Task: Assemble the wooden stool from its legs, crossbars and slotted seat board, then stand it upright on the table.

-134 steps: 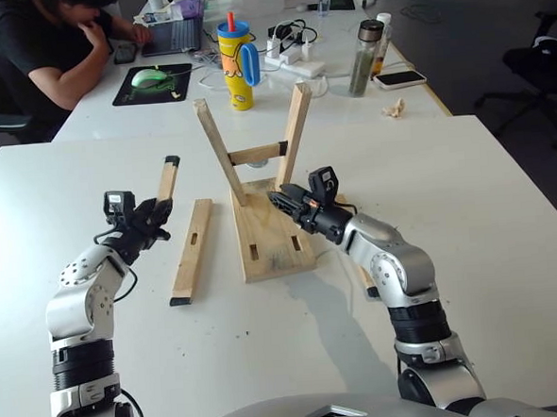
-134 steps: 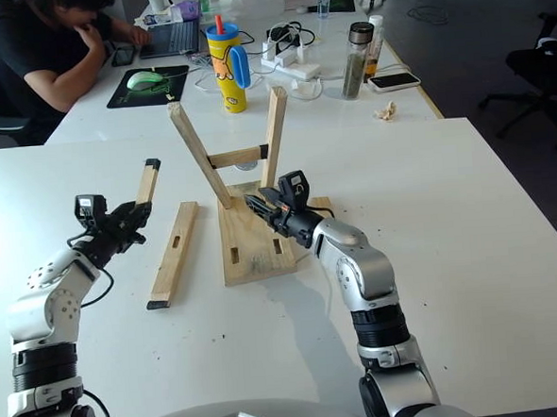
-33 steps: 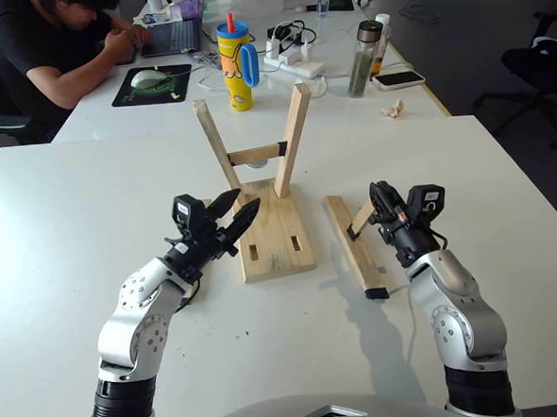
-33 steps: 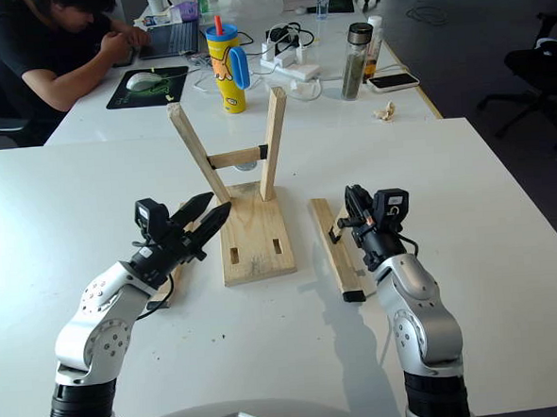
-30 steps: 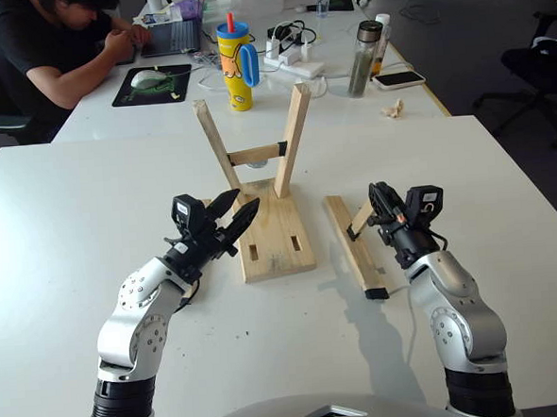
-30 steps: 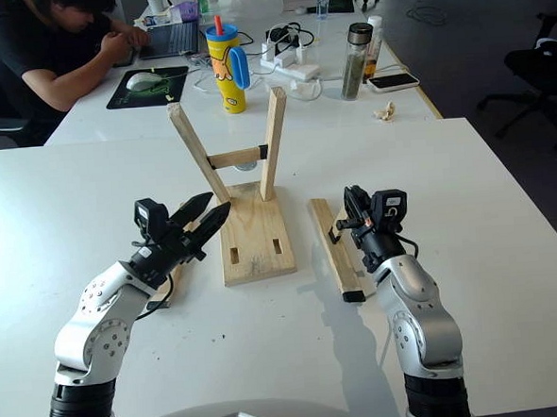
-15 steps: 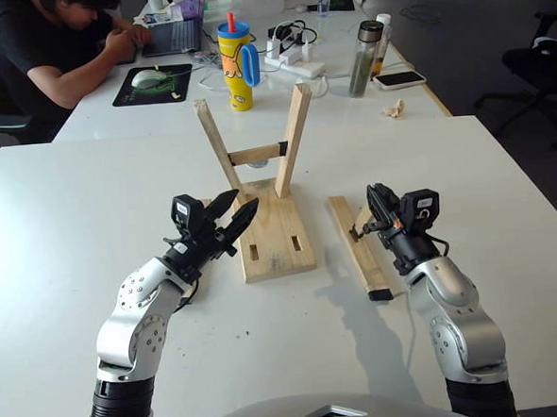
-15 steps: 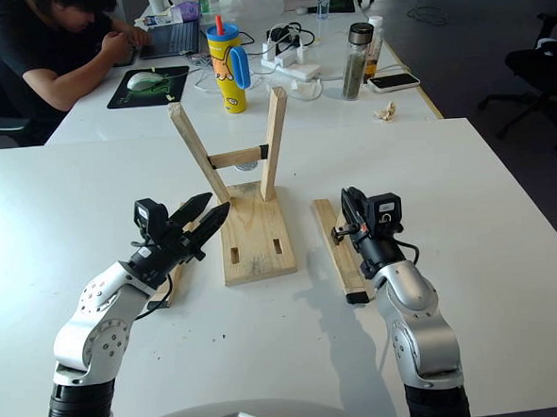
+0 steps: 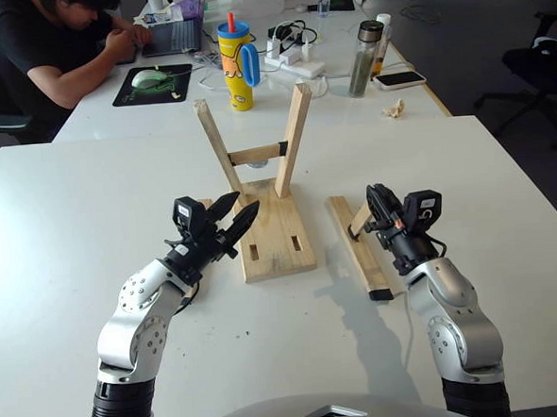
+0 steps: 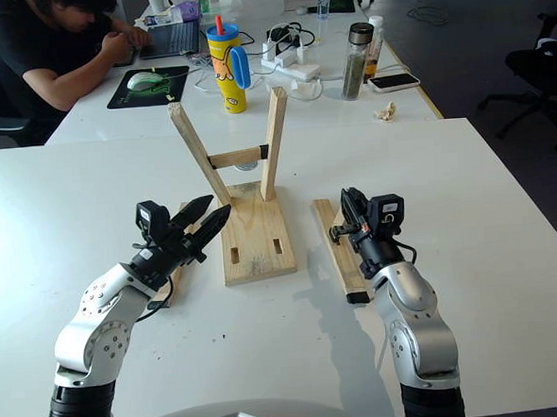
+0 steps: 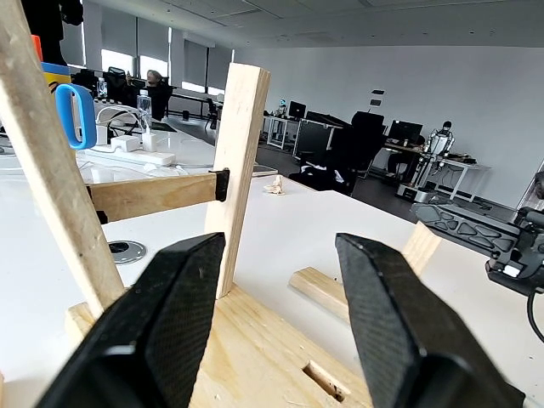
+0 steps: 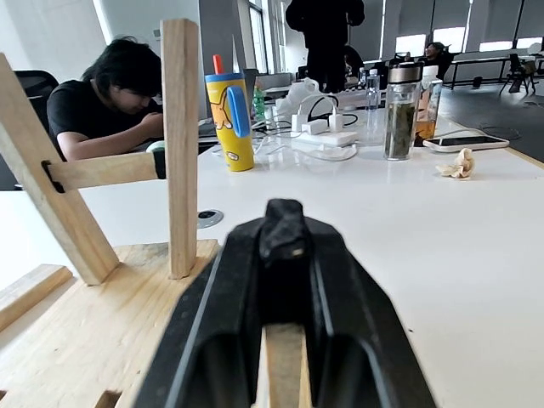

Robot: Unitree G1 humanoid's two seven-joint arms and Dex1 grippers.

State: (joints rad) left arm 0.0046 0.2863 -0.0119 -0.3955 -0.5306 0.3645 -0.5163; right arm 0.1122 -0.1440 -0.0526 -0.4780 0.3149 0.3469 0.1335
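The slotted seat board [image 9: 275,237] lies flat mid-table. Two legs [image 9: 291,140] joined by a crossbar [image 9: 254,154] stand up from its far end. My left gripper [image 9: 234,216] hovers open at the board's left edge, nothing between its fingers [image 11: 170,327]. A wooden piece [image 10: 168,289] lies partly hidden under that arm. Right of the board a long wooden leg [image 9: 359,251] rests on the table. My right gripper [image 9: 371,212] is shut on a short wooden bar [image 12: 285,365] whose end is tilted up beside that leg.
At the far table sit a yellow cup [image 9: 237,64], a bottle [image 9: 367,57], a phone [image 9: 399,78], cables and a mouse mat [image 9: 150,84]. White tabletop [image 9: 507,232] lies open to both sides and toward me.
Since 4.5 s ago my left arm swung from the far-left pieces to the board's left edge, and my right arm went from the board to the right-hand pieces. Lately the held bar rose slightly.
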